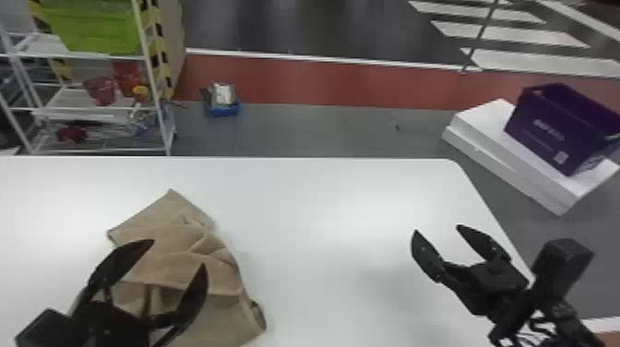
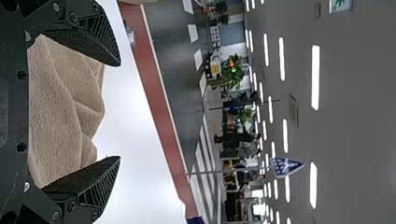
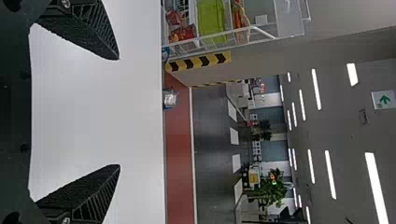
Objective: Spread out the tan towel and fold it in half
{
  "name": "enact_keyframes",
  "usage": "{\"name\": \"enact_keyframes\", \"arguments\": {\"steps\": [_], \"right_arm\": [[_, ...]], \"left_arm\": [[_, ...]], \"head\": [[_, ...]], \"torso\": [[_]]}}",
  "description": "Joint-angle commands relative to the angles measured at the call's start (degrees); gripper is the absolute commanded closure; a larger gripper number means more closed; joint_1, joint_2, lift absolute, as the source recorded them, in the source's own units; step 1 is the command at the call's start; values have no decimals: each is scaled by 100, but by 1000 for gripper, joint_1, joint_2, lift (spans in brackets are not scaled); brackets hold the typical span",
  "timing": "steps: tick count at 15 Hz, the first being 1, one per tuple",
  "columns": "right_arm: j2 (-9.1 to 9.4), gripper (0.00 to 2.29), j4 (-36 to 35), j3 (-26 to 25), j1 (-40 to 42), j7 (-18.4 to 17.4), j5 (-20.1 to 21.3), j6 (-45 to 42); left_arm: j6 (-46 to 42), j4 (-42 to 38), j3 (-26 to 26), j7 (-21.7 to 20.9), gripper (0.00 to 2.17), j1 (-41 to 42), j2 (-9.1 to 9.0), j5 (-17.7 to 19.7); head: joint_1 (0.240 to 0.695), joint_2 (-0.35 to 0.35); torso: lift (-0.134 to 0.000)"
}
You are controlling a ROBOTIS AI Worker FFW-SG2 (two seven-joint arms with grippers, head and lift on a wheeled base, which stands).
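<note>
The tan towel (image 1: 184, 258) lies crumpled, with raised folds, on the left part of the white table. My left gripper (image 1: 180, 253) is open above the towel, its two fingers spread over the cloth. In the left wrist view, the towel (image 2: 65, 107) shows between the spread fingers of my left gripper (image 2: 119, 111), and neither finger is closed on it. Over the table's right side, my right gripper (image 1: 436, 228) stands open, well apart from the towel. In the right wrist view, white tabletop lies between the fingers of my right gripper (image 3: 119, 112).
The white table (image 1: 323, 207) has its far edge across the view and a rounded far right corner. Beyond it stand a wire shelf (image 1: 83, 109) with a green bin (image 1: 92, 27) at the left, and a purple box (image 1: 553, 129) on a white block (image 1: 498, 147) at the right.
</note>
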Motion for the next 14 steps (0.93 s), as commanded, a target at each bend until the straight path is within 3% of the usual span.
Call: {"name": "enact_keyframes", "arguments": {"steps": [1,4,6,11,14], "right_arm": [[5,33,1,-118,-3,13,-87,100],[5,33,45,-276,-30,13,-237,188],[5,29,45,-302,-30,13,-316,240],[5,33,45,-373,-38,13,-377,346],[5,36,27,-382,-82,13,-377,434]], "left_arm": [[814,-294,-263,-92,225,-7,-15,-778],[1833,-575,-667,-690,228,-59,-15,-1542],[2202,-575,-931,-699,228,-174,-15,-1947],[3275,-584,-1177,-707,232,-499,-15,-2237],[3362,-522,-1204,-769,242,-640,-15,-2351]], "head": [[695,-199],[695,-240],[695,-287],[695,-314],[695,-303]], "torso": [[-124],[-124],[-124],[-124],[-124]]}}
